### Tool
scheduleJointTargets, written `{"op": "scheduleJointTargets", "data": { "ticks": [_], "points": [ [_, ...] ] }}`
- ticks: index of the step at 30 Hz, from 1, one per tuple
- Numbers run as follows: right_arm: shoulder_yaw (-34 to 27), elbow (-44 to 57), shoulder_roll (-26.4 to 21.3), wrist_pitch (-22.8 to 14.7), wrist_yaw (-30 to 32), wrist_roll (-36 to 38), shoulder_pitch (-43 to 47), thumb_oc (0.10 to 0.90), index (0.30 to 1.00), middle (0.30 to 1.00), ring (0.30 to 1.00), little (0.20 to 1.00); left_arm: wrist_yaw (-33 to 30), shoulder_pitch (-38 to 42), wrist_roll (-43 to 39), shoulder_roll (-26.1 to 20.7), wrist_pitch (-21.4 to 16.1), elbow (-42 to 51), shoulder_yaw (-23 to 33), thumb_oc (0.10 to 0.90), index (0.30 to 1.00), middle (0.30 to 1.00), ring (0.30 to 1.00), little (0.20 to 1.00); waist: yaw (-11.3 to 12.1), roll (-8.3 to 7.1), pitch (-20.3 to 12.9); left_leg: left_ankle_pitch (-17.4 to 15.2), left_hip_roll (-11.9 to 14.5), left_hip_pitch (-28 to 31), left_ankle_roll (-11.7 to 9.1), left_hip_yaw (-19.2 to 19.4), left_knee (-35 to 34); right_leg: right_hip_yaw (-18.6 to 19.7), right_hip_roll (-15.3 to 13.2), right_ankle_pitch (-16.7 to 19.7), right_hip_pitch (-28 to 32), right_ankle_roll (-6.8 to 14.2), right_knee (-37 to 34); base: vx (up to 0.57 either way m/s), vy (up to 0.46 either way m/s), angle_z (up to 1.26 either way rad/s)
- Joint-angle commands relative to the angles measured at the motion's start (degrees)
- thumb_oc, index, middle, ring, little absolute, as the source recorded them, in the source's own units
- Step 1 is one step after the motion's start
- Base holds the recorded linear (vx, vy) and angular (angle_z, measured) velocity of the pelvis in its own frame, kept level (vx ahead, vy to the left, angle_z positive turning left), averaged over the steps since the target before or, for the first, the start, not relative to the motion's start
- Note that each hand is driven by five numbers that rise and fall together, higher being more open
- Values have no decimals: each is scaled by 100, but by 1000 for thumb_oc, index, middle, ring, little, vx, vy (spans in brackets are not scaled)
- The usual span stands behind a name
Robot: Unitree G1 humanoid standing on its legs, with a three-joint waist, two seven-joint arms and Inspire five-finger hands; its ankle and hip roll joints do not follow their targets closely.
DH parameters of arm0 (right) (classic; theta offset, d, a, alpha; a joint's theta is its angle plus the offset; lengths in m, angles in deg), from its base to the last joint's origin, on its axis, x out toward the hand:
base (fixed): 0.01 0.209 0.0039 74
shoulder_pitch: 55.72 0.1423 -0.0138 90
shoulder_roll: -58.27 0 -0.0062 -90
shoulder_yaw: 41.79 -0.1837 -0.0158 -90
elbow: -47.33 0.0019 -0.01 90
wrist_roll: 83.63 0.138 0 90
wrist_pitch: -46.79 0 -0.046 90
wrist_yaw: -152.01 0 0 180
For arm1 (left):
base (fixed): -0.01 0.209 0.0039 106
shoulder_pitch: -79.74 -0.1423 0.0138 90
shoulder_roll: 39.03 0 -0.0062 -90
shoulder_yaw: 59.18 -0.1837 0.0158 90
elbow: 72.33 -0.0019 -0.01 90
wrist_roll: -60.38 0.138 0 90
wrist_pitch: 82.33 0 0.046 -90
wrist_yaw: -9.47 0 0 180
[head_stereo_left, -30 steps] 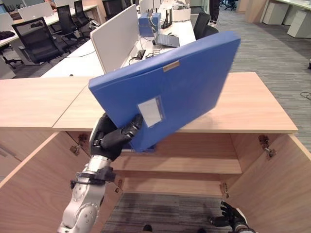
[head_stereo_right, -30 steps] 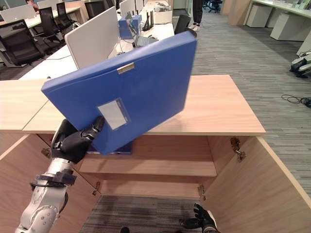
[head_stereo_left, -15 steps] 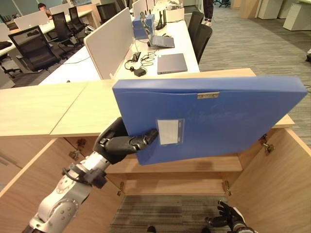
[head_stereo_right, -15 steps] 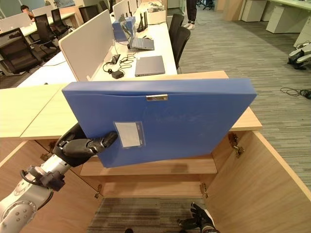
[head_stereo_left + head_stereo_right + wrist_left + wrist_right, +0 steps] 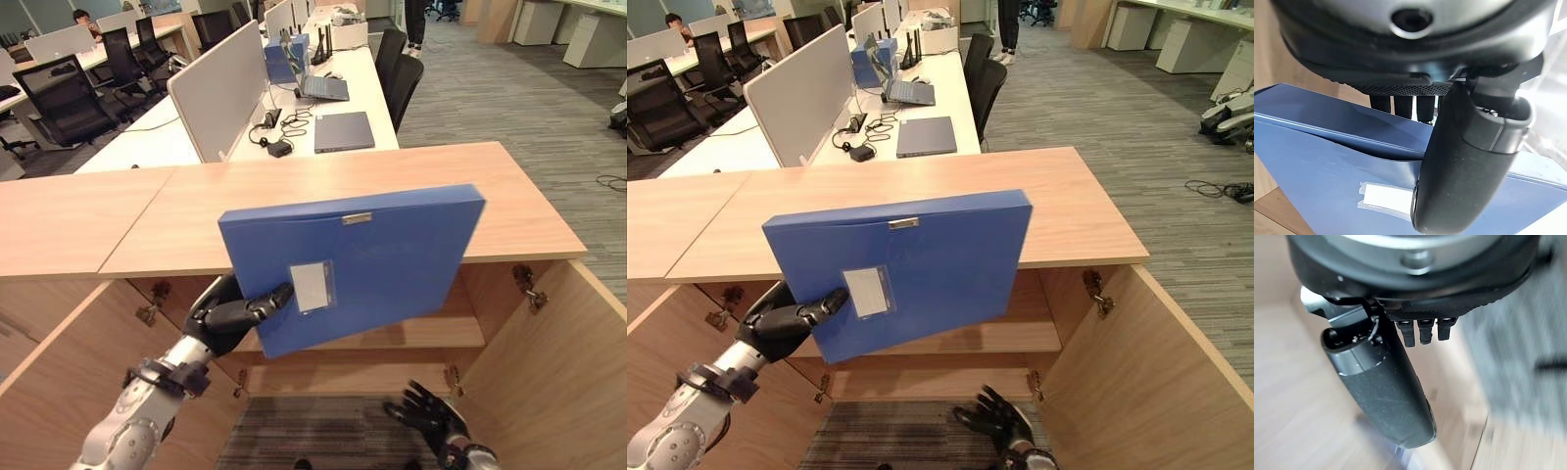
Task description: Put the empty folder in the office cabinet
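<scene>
Office desks, black chairs and grey carpet are stretching away toward 12 o'clock behind a light wooden cabinet (image 5: 294,196) whose doors are standing open. At the picture's centre, a flat rectangular blue plastic folder (image 5: 372,259) with a clear label pocket is hanging upright before the cabinet's upper shelf (image 5: 460,328). Pinching its 8 o'clock corner, the left hand (image 5: 230,313) is laying its thumb across the front face. At 5 o'clock, the right hand (image 5: 431,416) is hovering low with fingers spread, holding nothing.
</scene>
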Motion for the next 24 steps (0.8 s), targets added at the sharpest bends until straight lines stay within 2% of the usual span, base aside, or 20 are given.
{"op": "scheduleJointTargets", "data": {
  "ticks": [1, 4, 5, 9, 12, 24],
  "points": [
    [-45, 670, 39, -170, -947, 930, 460, 800, 900, 900, 900, 900, 413, 710, -176, 29, -454, 477, 111, 400, 300, 300, 300, 300, 19, -213, -14, 185, 267, -166, -317, -63, 32, -199, -261, -1022, 572, 352, 209, -4, 13, 3],
    [115, 1222, -39, -214, -1155, 1326, 449, 800, 900, 900, 900, 900, 445, 707, -54, 293, -495, 479, -52, 400, 300, 300, 300, 300, 7, -236, -31, 188, 270, -177, -314, -68, 32, -202, -262, -1031, 563, 350, 221, 0, 0, 0],
    [207, 1519, -8, -290, -1193, 1531, 479, 800, 900, 900, 900, 900, 446, 715, -28, 521, -505, 483, -182, 400, 300, 300, 300, 300, -10, -251, -41, 189, 270, -189, -315, -66, 35, -200, -265, -1037, 549, 350, 239, 0, 0, 0],
    [346, 1840, 45, -346, -1172, 1687, 663, 800, 900, 900, 900, 900, 425, 780, -45, 749, -507, 459, -390, 400, 300, 300, 300, 300, -24, -258, -56, 182, 272, -197, -313, -53, 34, -191, -260, -1032, 527, 347, 251, 0, 0, 0],
    [530, 2506, 269, -567, -1155, 2149, 1093, 800, 900, 900, 900, 900, 437, 671, -70, 1025, -368, 363, -718, 400, 300, 300, 300, 300, -29, -260, -87, 186, 280, -238, -316, -20, 30, -164, -234, -1024, 466, 332, 259, 0, 0, 0],
    [304, 3235, 659, -1163, -871, 2551, 1578, 800, 900, 900, 900, 900, 340, 414, -75, 1235, -324, 255, -873, 400, 300, 300, 300, 300, -4, -245, -115, 153, 287, -245, -293, -5, 34, -113, -211, -1016, 427, 314, 256, 0, 0, 0]
  ]
}}
